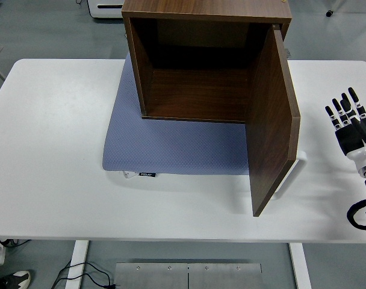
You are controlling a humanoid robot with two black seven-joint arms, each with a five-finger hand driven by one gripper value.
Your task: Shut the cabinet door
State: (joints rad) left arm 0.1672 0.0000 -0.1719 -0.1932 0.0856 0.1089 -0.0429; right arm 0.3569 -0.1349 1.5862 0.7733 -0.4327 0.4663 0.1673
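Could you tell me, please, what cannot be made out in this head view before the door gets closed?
- Dark wooden cabinet: its top and back are cut off by the picture's upper edge.
- White handle: mostly hidden behind the open brown door.
- Right hand: its arm leaves the right edge.
- Small label on the grey-blue mat: too small to read.

- The cabinet [204, 60] top runs past the picture's upper edge.
- The open door [272, 120] hides the handle's [293, 170] middle.
- Print on the mat's [171, 147] tag is too small to read.
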